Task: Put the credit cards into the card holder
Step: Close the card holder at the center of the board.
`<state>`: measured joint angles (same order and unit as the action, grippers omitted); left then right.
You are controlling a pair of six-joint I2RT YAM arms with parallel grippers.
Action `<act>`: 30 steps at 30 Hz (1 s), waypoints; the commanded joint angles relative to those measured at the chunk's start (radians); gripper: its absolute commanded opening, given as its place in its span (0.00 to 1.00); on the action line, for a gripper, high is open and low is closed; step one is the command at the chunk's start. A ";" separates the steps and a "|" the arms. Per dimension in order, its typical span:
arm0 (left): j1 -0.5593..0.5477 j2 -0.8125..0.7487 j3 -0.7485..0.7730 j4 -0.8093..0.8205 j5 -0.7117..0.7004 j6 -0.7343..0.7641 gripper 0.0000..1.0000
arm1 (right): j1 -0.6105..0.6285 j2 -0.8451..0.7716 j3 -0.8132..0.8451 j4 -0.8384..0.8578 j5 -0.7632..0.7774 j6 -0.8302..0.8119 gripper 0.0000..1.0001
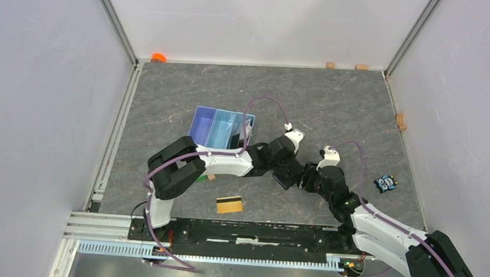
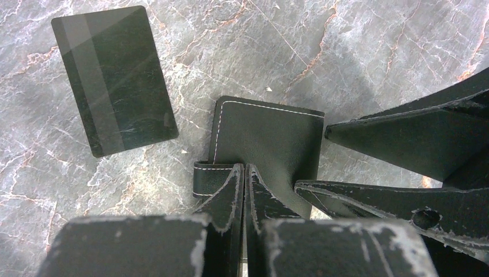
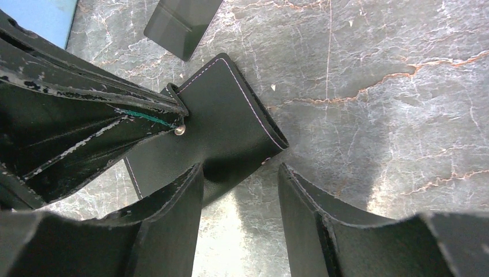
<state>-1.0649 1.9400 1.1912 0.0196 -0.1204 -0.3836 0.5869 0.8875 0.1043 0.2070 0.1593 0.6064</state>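
Note:
The black card holder (image 2: 268,135) lies closed on the table, its snap tab (image 2: 206,178) sticking out; it also shows in the right wrist view (image 3: 225,124). My left gripper (image 2: 245,173) is shut at the tab edge of the holder, seemingly pinching it. My right gripper (image 3: 239,173) is open just beside the holder, one finger (image 3: 173,202) over its corner and the other over bare table. A plain black card (image 2: 115,81) lies flat to the holder's left. A gold card with a dark stripe (image 1: 229,204) lies near the front edge. Both grippers meet at centre (image 1: 286,174) (image 1: 305,179).
The light blue three-compartment tray (image 1: 220,127) stands behind the left arm. A small tan block (image 1: 211,177) lies under that arm. A small black and blue toy (image 1: 386,183) sits at the right. Wooden blocks (image 1: 330,65) and an orange object (image 1: 159,57) lie along the back wall.

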 commanded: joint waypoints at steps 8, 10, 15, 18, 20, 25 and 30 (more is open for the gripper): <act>-0.041 -0.003 -0.083 -0.004 -0.005 -0.052 0.02 | -0.004 0.009 -0.029 -0.043 0.019 0.009 0.56; -0.049 -0.005 -0.098 0.013 -0.017 -0.049 0.02 | -0.004 0.008 -0.029 -0.045 0.021 0.008 0.56; -0.064 -0.001 -0.122 0.019 -0.041 -0.041 0.02 | -0.004 0.005 -0.029 -0.050 0.028 0.009 0.56; -0.077 0.002 -0.138 0.039 -0.052 -0.034 0.02 | -0.004 -0.002 -0.029 -0.055 0.036 0.009 0.56; -0.086 0.009 -0.144 0.049 -0.059 -0.030 0.02 | -0.004 -0.002 -0.029 -0.058 0.039 0.009 0.56; -0.111 0.023 -0.151 0.052 -0.097 -0.015 0.02 | -0.004 -0.012 -0.032 -0.064 0.047 0.008 0.56; -0.130 0.040 -0.160 0.056 -0.136 -0.005 0.02 | -0.005 -0.020 -0.034 -0.070 0.057 0.008 0.56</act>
<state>-1.1576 1.9198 1.0813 0.1932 -0.2672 -0.3912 0.5869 0.8707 0.0975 0.1997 0.1852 0.6098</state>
